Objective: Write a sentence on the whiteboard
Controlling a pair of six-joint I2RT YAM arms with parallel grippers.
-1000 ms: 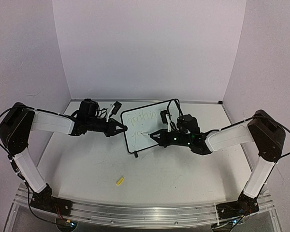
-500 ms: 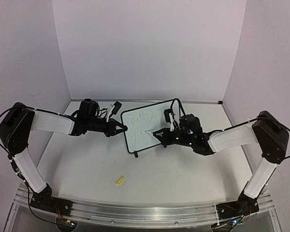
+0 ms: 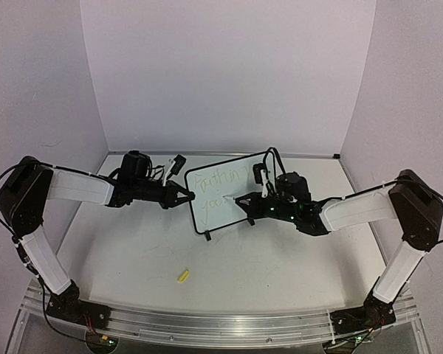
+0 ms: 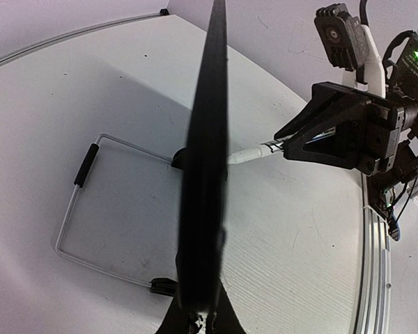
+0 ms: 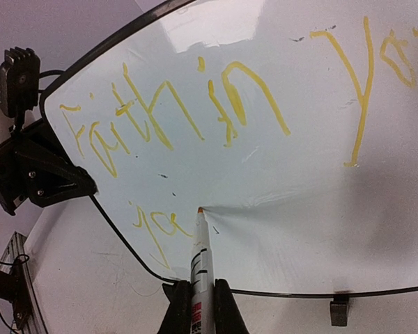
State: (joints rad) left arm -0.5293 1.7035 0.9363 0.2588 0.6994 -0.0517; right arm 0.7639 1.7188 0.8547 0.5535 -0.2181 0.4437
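Backdrop: plain pale lilac walls close in a white table [image 3: 133, 251] on its left, far and right sides.

Right gripper [image 5: 197, 316]: clamped tight on a marker [image 5: 198, 261], one finger on either side of the barrel. The arm reaches in from the table's right edge toward the middle.

Marker: white barrel with dark print, pointing away from the wrist. Its yellow-orange tip touches the board's face just right of the last letter of the lower line.

Sentence [image 5: 216, 104]: yellow handwriting in two lines. The upper line reads "Faith in", then a word beginning "Yo" that runs off the edge of the right wrist view. The lower line has only "yo", under the start of the upper line.

Whiteboard [image 3: 220, 203]: stands propped at a lean near the middle of the table's far edge. Its writing face is turned toward the near edge and the right arm. It has a thin black frame with rounded corners.

Left gripper [image 3: 187, 195]: closed on the whiteboard's left edge, with the frame pinched between its fingers. In the left wrist view the board is a dark edge-on strip rising from between those fingers.

Wire stand [image 4: 76, 209]: a thin metal loop with a black sleeve, lying flat on the table behind the board. It joins the board at two black clip feet [image 4: 164, 285].

Yellow piece [image 3: 182, 276]: small, lying alone toward the table's near edge, left of the middle and well apart from the board. It may be the marker's cap, but it is too small to be sure.
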